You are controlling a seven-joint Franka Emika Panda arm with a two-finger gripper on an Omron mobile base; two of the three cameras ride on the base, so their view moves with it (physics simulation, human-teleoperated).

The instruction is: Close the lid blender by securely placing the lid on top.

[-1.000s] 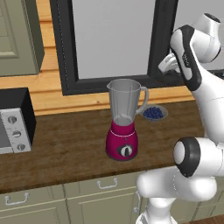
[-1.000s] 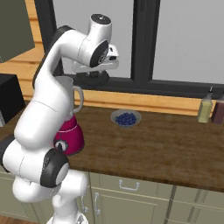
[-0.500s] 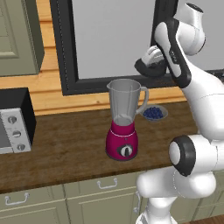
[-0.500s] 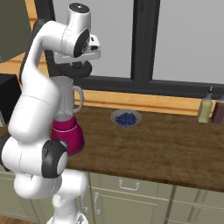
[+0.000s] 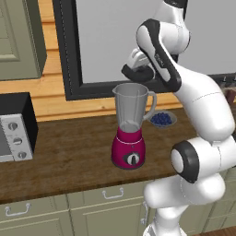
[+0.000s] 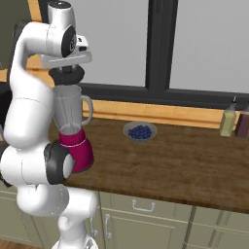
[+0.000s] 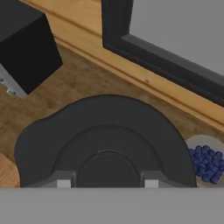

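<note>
The blender [image 5: 129,138] stands on the wooden counter, with a magenta base and an open translucent jar [image 6: 68,109]. My gripper [image 5: 138,68] hangs just above the jar's rim, shut on the lid [image 5: 136,73], a flat black disc held level. From the right the lid [image 6: 68,76] sits a little above the rim, roughly centred over the blender [image 6: 73,141], with a small gap between them. Seen from the hand, the lid [image 7: 105,140] covers the jar below, and my gripper [image 7: 107,183] grips its raised centre.
A bowl of blue berries [image 6: 140,131] lies on the counter right of the blender. A microwave [image 5: 14,129] stands at the left. Two bottles [image 6: 227,119] stand by the window sill at the far right. A dark window frame [image 5: 69,55] runs behind the counter.
The arm has swung left with the lid, from above the berry bowl's side to directly over the blender jar. The blender and bowl have not moved.
</note>
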